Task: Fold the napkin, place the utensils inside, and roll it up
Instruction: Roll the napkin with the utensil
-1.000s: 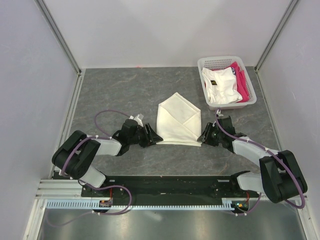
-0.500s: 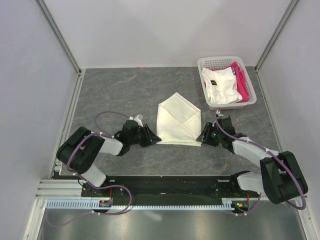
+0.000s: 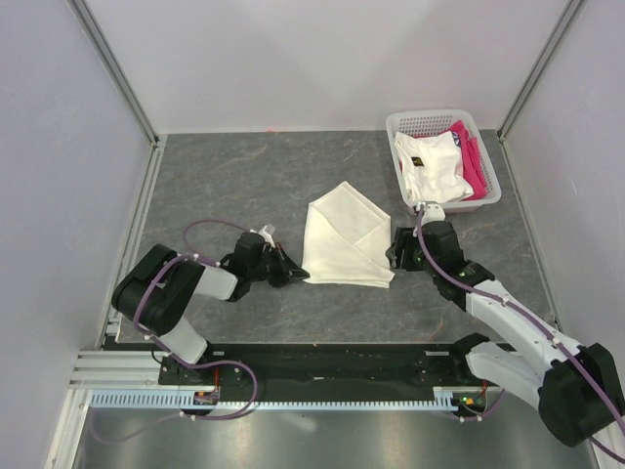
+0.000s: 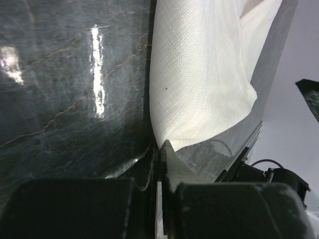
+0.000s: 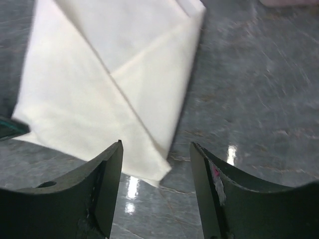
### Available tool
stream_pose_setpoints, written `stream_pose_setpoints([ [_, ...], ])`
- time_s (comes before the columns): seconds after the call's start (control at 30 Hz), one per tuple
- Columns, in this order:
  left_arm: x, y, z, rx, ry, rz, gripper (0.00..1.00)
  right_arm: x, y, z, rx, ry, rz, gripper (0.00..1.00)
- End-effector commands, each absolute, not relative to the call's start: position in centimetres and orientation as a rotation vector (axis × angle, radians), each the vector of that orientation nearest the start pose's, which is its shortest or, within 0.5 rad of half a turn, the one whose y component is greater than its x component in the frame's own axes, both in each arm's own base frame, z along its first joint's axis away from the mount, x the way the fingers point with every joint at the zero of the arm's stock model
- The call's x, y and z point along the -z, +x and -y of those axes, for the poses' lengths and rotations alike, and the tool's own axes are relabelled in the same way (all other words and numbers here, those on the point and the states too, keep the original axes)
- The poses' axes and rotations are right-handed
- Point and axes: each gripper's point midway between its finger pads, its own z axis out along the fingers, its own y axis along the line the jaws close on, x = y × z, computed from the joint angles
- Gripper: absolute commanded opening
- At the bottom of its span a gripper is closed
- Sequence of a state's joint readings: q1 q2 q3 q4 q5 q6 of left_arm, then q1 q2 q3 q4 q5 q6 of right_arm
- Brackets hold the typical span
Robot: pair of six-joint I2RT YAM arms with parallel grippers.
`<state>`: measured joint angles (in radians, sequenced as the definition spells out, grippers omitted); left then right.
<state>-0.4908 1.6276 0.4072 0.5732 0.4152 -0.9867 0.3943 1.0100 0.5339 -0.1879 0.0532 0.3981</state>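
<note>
Grey marbled surface (image 3: 234, 176) enclosed by pale walls (image 3: 322, 59). Cream napkin (image 3: 347, 239) laid mid-surface, folded into pointed envelope shape. Left tool (image 3: 290, 270) pressed together at napkin's left corner; right tool (image 3: 395, 254) held apart over right corner.

The napkin (image 4: 199, 74) is matt woven cloth, the table (image 4: 75, 99) glossy, perhaps stone.

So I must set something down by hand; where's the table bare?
Bare: far-left table between left wall and napkin, plus the strip behind it. Crowded: napkin's near corners, where left gripper and right gripper sit; basket far right.
</note>
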Motion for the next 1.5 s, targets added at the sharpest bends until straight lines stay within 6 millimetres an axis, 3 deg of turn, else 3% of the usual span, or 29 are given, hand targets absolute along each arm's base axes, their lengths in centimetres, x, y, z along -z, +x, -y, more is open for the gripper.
stream_pose_setpoints([
  [0.0,-3.2,24.9,24.9,1.303,-0.392,-2.457,0.02,-13.9,28.4,-15.6,-0.353,-0.146,-2.070,0.65],
  [0.07,-3.5,24.7,24.8,1.334,-0.391,-2.467,0.02,-13.8,28.5,-17.3,-0.354,-0.213,-2.062,0.66],
  [0.13,-3.8,24.5,24.6,1.359,-0.400,-2.477,0.02,-12.8,27.7,-19.9,-0.365,-0.307,-2.074,0.65],
  [0.27,-4.6,24.6,24.1,1.414,-0.429,-2.466,0.02,-12.8,25.7,-25.7,-0.336,-0.548,-2.013,0.66],
  [0.47,-5.3,24.5,23.7,1.459,-0.464,-2.470,0.02,-12.5,24.0,-32.1,-0.300,-0.724,-1.930,0.66],
  [0.73,-5.2,24.5,23.0,1.487,-0.487,-2.474,0.02,-10.3,22.0,-37.0,-0.142,-0.897,-1.837,0.67],
  [1.2,-5.3,24.6,22.3,1.498,-0.510,-2.468,0.02,-4.6,22.4,-36.7,0.116,-0.954,-1.820,0.67],
  [1.47,-5.1,24.6,21.9,1.494,-0.523,-2.469,0.02,-4.5,23.7,-33.7,0.300,-0.819,-1.811,0.63],
])
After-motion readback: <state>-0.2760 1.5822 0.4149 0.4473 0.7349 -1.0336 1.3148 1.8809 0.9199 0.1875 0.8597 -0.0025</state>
